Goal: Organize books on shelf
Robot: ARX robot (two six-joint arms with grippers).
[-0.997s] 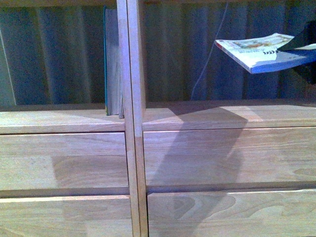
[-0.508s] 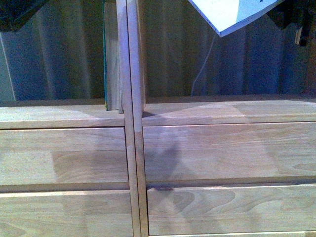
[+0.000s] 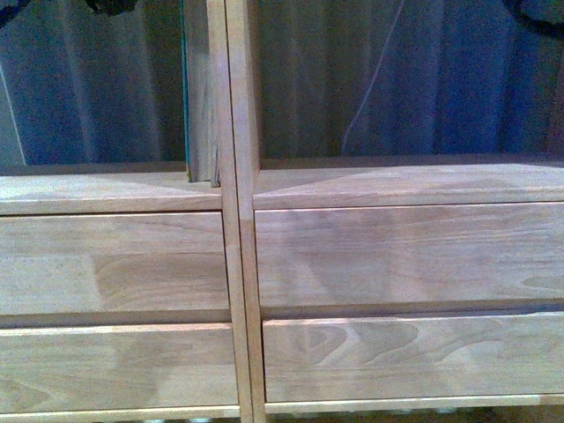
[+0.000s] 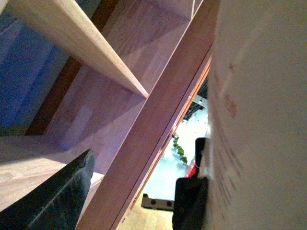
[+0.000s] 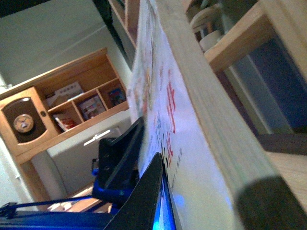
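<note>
Front view: the white paperback was hanging in the right bay a second ago, tilted higher half a second ago, and is now out of frame past the top; so it is going to an upper level, not this board. The shelf has nothing on its right board. The teal book stands upright in the left bay, against the centre divider, unchanged. The drawer fronts sit higher in frame than before, so the camera has shifted downward. Dark arm bits show at both top corners, with no gripper visible.

Left wrist view: the left gripper has its fingers well apart with something pale between them, the shelf upright behind. A pale surface lies against the inner side of one finger, hiding it; probably the paperback's cover, but I can't confirm.

Right wrist view: the right gripper is clamped on the white paperback, fingers on both faces near the lower edge. The book is steeply tilted, flat alongside a wooden shelf board, close or touching, can't tell which; placement not yet done. An orange-brown cabinet sits behind.
</note>
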